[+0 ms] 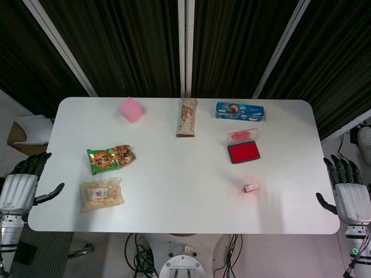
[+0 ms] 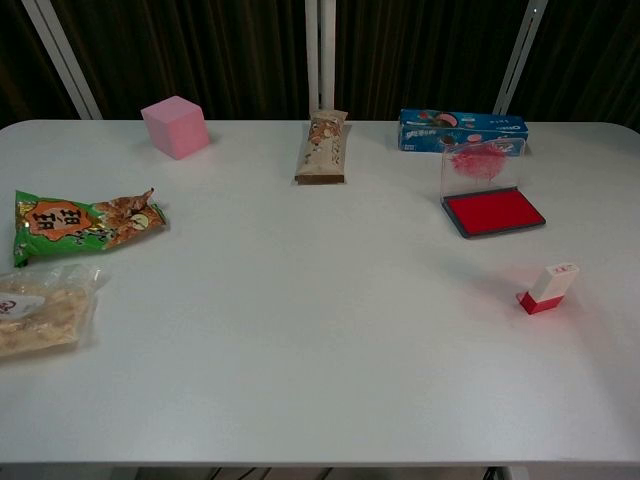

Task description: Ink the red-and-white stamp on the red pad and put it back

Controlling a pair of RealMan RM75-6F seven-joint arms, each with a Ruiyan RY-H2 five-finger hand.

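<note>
So we've got the stamp (image 2: 549, 288), white body on a red base, tilted on the tabletop (image 2: 320, 330) near the open red pad (image 2: 494, 211); left robot hand (image 1: 18, 188) and right robot hand (image 1: 349, 196) both released, holding nothing.

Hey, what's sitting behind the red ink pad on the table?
Behind the red ink pad its clear lid stands open, smeared red, and beyond it lies a blue snack box. The lid partly covers the box's front.

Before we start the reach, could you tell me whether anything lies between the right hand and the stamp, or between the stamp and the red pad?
Nothing visible does: bare table separates the right hand from the stamp, and the stamp from the open red pad.
</note>
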